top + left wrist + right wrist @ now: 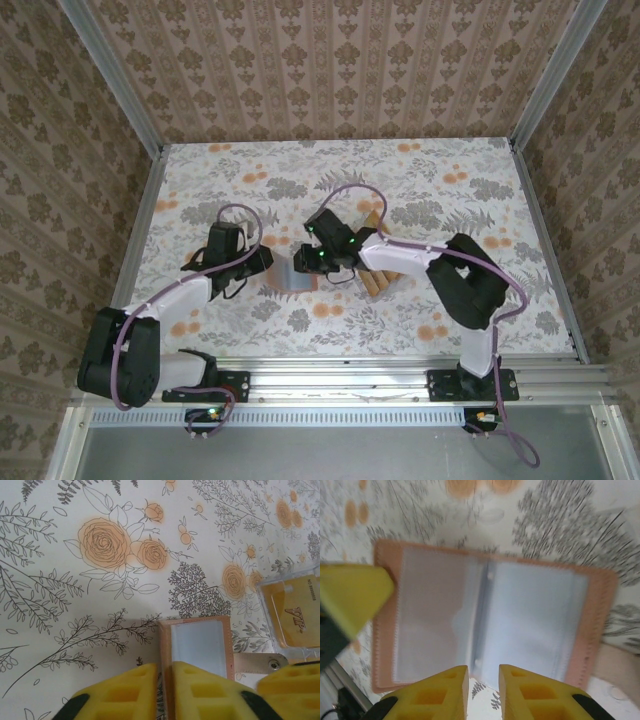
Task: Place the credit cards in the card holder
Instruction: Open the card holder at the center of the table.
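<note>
Card holder (293, 278): open on the flowered table (450, 190), between the two grippers, with the grey-lined pockets up and a salmon-brown border all round.
Left gripper (166, 674): pressed almost together on the card holder's edge, with the stitched border running straight into the slit between the yellow fingers.
Holder relative to left gripper: reaching forward and to the right of the fingertips, touching both.
Right gripper (483, 674): at the holder's near edge, level with the centre fold. Fingers a narrow slit apart, printed cloth visible in the slit. Cannot tell whether nipping the edge or only beside it.
Holder relative to right gripper: spread directly ahead of the fingertips, one pocket page to each side.
Snap strap (260, 663): sticking out from the holder's right side, low against the table.
Credit cards (378, 281): small heap on the table just right of the holder, beside the right arm.
Tan-orange card (296, 611): behind clear plastic, dark lettering, beyond the strap, apart from the left gripper.
</note>
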